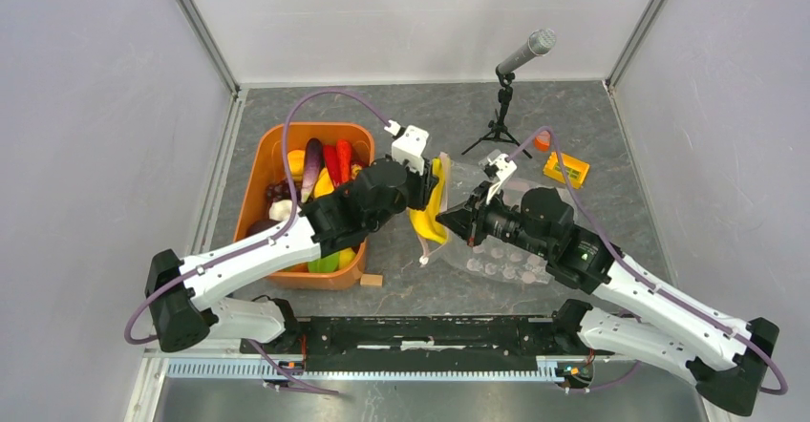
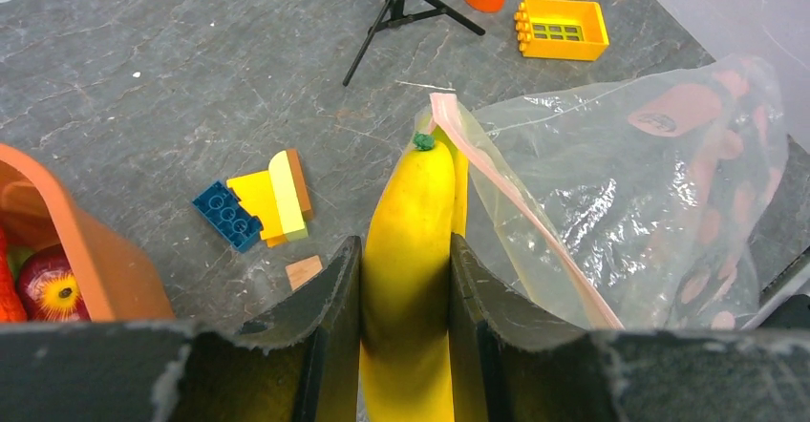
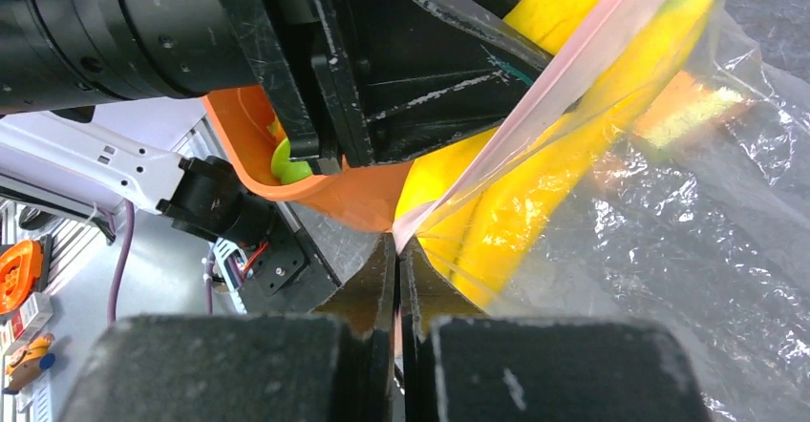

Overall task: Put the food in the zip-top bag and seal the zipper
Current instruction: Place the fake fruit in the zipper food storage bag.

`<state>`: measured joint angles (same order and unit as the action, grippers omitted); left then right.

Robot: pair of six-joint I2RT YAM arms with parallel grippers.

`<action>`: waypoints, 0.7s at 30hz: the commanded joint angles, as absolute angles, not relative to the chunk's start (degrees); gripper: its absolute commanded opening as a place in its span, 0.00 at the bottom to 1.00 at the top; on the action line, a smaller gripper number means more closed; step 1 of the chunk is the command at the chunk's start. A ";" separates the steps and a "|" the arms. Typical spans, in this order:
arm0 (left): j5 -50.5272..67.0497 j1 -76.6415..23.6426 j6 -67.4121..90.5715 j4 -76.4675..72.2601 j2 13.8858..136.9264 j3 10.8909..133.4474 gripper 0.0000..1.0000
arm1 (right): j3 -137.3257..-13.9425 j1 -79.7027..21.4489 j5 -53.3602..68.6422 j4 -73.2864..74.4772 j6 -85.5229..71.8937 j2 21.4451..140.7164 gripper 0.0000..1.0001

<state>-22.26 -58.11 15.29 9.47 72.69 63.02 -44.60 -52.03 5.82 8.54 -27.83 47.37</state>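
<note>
Two arms (image 1: 250, 253) inward at zip-top bag (image 1: 497, 267)

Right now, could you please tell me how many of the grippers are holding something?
2. The left gripper is clamped on the yellow banana at the mouth of the zip-top bag; the right gripper pinches that bag's pink zipper edge.

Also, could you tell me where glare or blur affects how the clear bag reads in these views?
Top external: even light, sharp, but the clear plastic zip-top bag almost vanishes against the grey table. Left wrist: white glare patches on its film; the yellow plastic toy banana is crisp. Right wrist: crinkle highlights, and the banana looks soft through the film.
</note>
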 commanded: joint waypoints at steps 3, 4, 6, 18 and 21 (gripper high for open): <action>-20.24 -59.24 14.91 4.60 69.88 63.03 0.21 | -43.01 -52.29 1.64 3.22 -30.95 46.65 0.00; -17.43 -59.18 15.15 5.46 70.50 63.69 0.23 | -42.69 -52.31 0.59 2.45 -31.02 46.70 0.00; -13.09 -59.26 15.47 8.17 71.64 65.21 0.25 | -41.77 -52.31 0.35 0.48 -31.11 46.22 0.00; -3.03 -59.21 17.83 10.53 72.16 67.05 0.67 | -41.07 -52.29 -3.82 1.62 -28.23 42.26 0.00; -2.03 -59.13 17.99 10.70 71.75 67.81 0.74 | -40.24 -52.32 -3.98 1.38 -28.37 41.24 0.00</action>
